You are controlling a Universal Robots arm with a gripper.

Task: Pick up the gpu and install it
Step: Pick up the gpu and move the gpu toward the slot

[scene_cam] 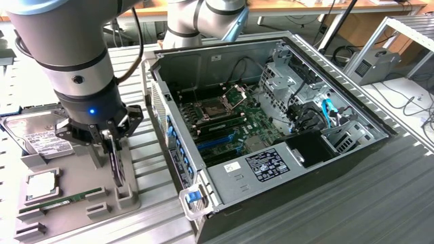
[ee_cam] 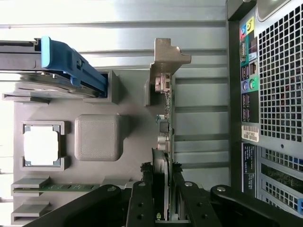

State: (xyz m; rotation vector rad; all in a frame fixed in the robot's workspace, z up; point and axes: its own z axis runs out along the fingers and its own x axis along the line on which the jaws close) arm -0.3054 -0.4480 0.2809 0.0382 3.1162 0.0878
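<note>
On the exterior view's left, a hard drive (scene_cam: 34, 133) lies at the far end of a grey holder tray (scene_cam: 81, 168), with a processor chip (scene_cam: 42, 185) and a narrow green RAM stick (scene_cam: 64, 201) seated in their own recesses nearer the camera. Over the tray's other side, the robot arm (scene_cam: 74, 56) reaches straight down, and its gripper (scene_cam: 112, 152) pinches the gpu (scene_cam: 120, 173), which hangs on edge above a slot of the tray, its black round fan facing away from the computer.

The wrist view looks along the card: the gripper (ee_cam: 162, 166) has one dark finger pressed to each face of the gpu (ee_cam: 164, 123), and the card's silver bracket (ee_cam: 166, 59) stands at the end away from the fingers. The processor chip (ee_cam: 41, 145) and RAM stick (ee_cam: 71, 187) sit in the tray (ee_cam: 128, 156) beside it.

Just beside the tray, at the centre of the exterior view, an open computer case (scene_cam: 180, 63) lies on its side on the slatted metal table (scene_cam: 352, 203). Its green motherboard (scene_cam: 230, 124) is exposed, and a blue latch (scene_cam: 195, 197) sits at the corner nearest the camera. The wrist view catches the case's rear panel (ee_cam: 265, 71), with coloured ports and a perforated grille. The card is apart from the case.
</note>
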